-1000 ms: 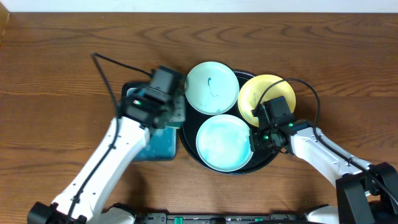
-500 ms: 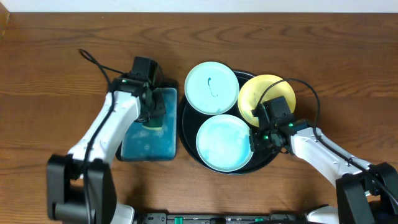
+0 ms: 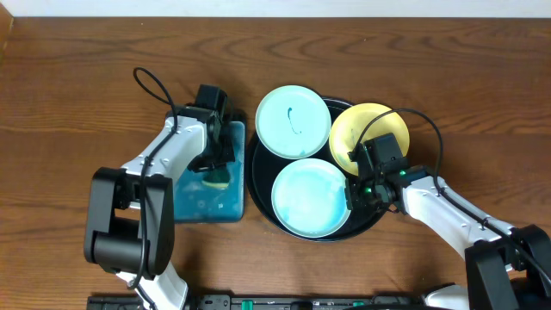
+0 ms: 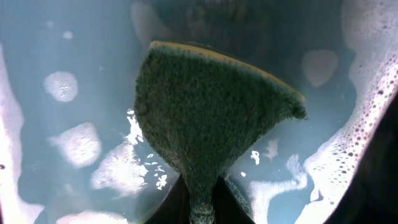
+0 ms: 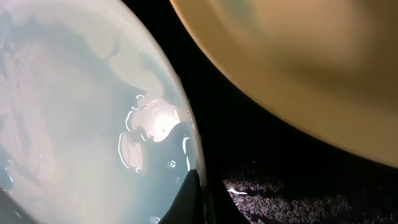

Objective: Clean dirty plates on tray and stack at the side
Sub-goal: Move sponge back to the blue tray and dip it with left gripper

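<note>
Three plates sit on the round black tray (image 3: 261, 211) at the centre of the overhead view. A pale mint plate with a dark smear (image 3: 293, 120) lies at the tray's upper left. A second mint plate (image 3: 310, 197), wet and glossy, lies below it. A pale yellow plate (image 3: 366, 129) is at the upper right, lapping over the tray's rim.

The right gripper (image 3: 366, 185) is at the lower mint plate's right edge with its jaws closed. Its wrist view shows the dark fingertips (image 5: 189, 196) at that rim, but I cannot tell whether the rim is pinched.

Left of the tray, the left gripper (image 3: 215, 165) reaches into a rectangular basin (image 3: 194, 207) of foamy blue-green water. It is clamped on a green-and-yellow sponge (image 4: 211, 118), which sits in the water. All of this is on a wooden table (image 3: 86, 86).
</note>
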You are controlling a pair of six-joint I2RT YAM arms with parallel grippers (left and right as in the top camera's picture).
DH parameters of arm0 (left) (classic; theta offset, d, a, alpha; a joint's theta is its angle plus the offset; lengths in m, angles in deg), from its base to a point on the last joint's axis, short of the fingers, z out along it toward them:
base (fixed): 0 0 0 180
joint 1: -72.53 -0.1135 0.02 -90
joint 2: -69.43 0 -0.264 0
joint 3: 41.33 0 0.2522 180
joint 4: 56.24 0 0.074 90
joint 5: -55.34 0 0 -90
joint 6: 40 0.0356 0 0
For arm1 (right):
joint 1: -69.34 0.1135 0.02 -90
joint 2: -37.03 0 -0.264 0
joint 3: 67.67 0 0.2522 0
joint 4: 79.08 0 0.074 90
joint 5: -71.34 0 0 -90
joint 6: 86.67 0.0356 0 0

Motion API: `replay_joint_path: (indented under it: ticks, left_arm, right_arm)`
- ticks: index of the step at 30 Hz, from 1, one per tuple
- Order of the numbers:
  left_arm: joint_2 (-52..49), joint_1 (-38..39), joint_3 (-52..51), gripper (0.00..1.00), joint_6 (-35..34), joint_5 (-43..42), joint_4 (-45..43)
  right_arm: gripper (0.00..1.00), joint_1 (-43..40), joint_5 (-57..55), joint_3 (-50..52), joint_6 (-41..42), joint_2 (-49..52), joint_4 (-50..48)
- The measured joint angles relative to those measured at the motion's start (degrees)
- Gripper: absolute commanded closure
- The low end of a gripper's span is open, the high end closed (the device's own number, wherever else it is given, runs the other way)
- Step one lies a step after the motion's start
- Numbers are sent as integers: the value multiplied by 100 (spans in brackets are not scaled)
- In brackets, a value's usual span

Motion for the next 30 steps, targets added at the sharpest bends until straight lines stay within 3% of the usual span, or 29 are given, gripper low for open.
replay_joint_path:
  ticks: [16,25,30]
  left_arm:
    - [103,0,-133,92,7,2,-177]
    - [1119,0,-146,93,85,0,-70]
    - [1152,0,-214,93,127,0,-101]
  right_arm:
    - [99,0,-4,0,0,0,0]
    - [99,0,-9,0,0,0,0]
    - [99,0,-9,0,0,0,0]
